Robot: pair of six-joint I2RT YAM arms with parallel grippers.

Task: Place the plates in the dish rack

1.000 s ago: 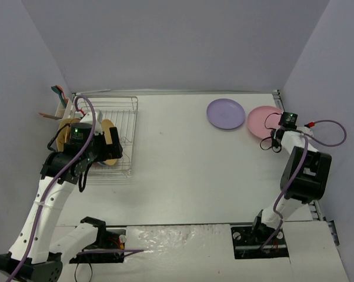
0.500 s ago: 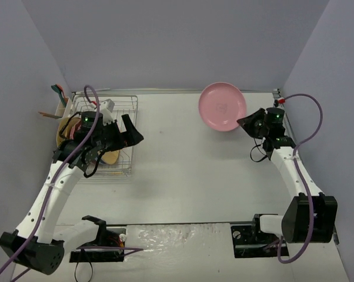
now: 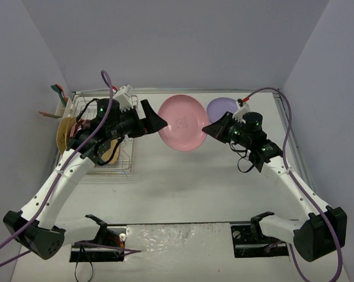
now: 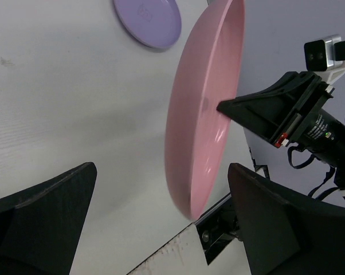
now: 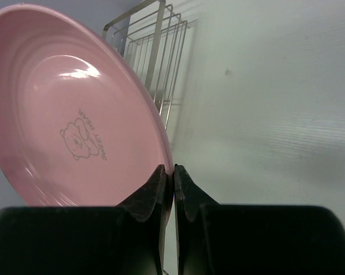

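2 narrow black fingertips of the right gripper (image 5: 167, 172) are pinched together on the rim of a round, shallow, light pink plate (image 3: 180, 122), with only the plate's edge between them. That plate is held tilted in the air over the middle of the white table (image 3: 224, 188), its hollow face with a small bear print turned mostly up. From the fingers the right wrist points left. The forearm slopes back down to the right, to an elbow near the table's right edge and a base at the near right corner.

The 2 fingers (image 4: 52, 212) of the left gripper (image 3: 160, 121) are spread wide, 1 on each side of the pink plate's left rim. The left wrist view shows a gap beside each finger. From above I cannot tell whether a tip touches the rim. This wrist points right, and the arm arches back over the rectangular silver wire dish rack (image 3: 125, 106) to a base at the near left.

1 round lilac plate (image 3: 219, 108) lies flat on the table, just behind the right gripper. In the rack, parts of 2 tan plates (image 3: 64, 134) and 1 dark pink plate (image 3: 77, 126) show. The arm covers the rest, so the rack's count stays unsure. 1 small white caddy (image 3: 60, 109) hangs on the rack's left side.
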